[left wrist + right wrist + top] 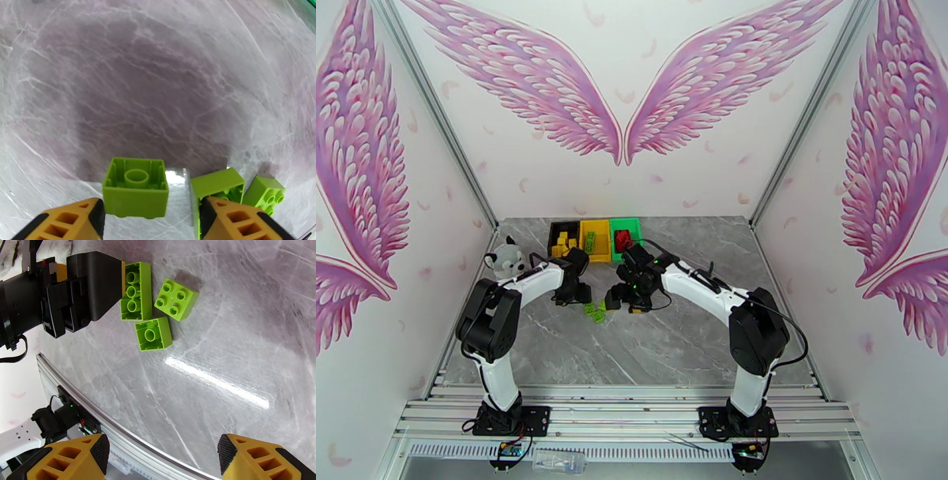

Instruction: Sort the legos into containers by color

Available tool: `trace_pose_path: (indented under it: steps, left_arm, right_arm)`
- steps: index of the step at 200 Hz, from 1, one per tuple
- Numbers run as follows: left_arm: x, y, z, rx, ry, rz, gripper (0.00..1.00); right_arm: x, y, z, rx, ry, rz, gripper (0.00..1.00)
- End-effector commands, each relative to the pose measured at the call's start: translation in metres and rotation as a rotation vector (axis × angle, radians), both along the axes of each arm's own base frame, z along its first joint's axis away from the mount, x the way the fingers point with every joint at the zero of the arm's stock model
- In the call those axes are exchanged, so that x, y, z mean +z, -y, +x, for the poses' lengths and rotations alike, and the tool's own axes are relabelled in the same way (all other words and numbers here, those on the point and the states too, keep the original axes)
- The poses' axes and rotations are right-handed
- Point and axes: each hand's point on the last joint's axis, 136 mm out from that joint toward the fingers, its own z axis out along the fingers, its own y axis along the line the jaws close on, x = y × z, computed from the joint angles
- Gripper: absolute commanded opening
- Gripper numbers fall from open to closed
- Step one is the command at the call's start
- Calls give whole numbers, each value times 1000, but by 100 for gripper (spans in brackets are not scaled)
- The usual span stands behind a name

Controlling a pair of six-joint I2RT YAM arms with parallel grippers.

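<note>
Where 3 legos [153,334] cluster, 2 show undersides.

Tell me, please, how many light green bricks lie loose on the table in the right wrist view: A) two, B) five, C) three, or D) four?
C: three lie close together on the table: the long brick with its hollow side up, the studs-up square brick, and the upturned square brick with its hollow side showing.
</note>
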Motion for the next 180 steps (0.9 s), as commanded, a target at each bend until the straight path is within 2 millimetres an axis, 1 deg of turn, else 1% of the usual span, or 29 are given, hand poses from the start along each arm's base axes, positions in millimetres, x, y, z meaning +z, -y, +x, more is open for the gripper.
trace_pose_path:
  steps: [1,30,46,72,101,111,112,114,121,159,180]
  left_arm:
    - [30,2,8,-17,77,-32,68]
    - [37,2,10,-17,101,-55,66]
    - [35,-1,11,-15,93,-46,65]
    - [23,-10,11,-1,54,-17,60]
    - [12,-17,10,21,24,0,59]
    - [8,-16,10,19,14,-6,59]
    - [12,-14,15,19,28,-13,59]
    - [15,-12,18,17,37,-18,59]
    - [15,-10,20,14,38,-26,59]
    - [6,-9,20,11,17,-25,55]
    - [2,-7,19,8,8,-27,49]
  right_arm:
    - [2,-3,3,20,11,-6,78]
    - [2,-4,3,19,12,-5,78]
    - [2,-3,4,15,14,-8,78]
    - [4,-3,4,12,17,-6,77]
    - [4,-2,4,11,18,-8,77]
    - [4,-1,3,8,16,-9,76]
    - [4,-1,3,8,16,-9,76]
    - [3,-1,3,8,16,-10,76]
    - [3,-1,3,8,16,-11,76]
    - [4,0,4,4,18,-14,76]
    - [4,0,4,3,16,-16,76]
